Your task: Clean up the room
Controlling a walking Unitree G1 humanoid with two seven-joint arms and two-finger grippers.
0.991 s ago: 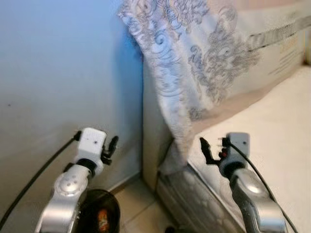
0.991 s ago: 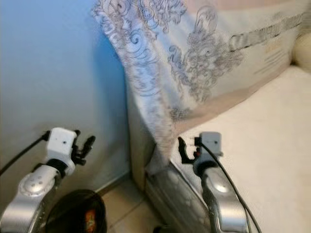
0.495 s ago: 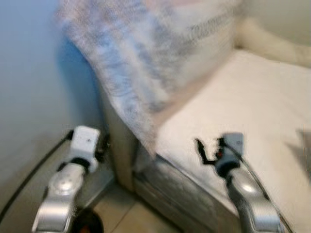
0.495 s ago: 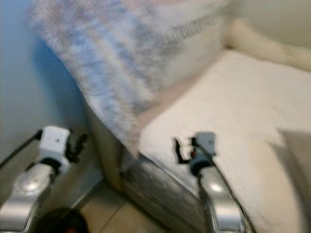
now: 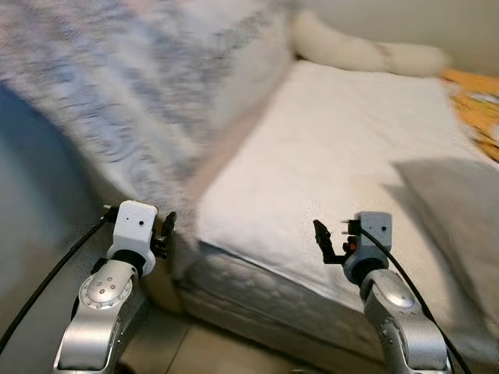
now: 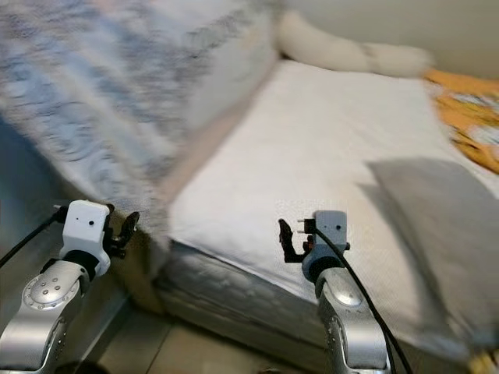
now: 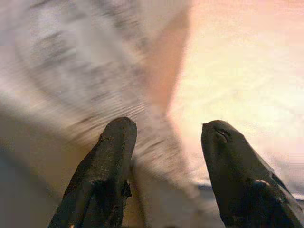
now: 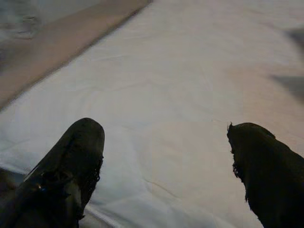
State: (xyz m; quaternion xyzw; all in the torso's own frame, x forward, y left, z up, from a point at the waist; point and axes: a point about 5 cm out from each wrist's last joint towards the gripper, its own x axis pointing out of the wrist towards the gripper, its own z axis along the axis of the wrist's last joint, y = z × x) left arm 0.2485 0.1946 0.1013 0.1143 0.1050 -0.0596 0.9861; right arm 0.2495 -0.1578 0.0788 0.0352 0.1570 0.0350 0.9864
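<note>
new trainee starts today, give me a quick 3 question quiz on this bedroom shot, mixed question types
1. True or false: the right gripper is holding the patterned blanket.
2. Which lies at the far end of the white mattress? A) long white pillow B) a lamp C) a shoe
3. Fill in: the left gripper hovers with fingers ____, near the mattress corner.

Key: 1 false, its fingers are open above the mattress, holding nothing. 2 A. 3 open.
</note>
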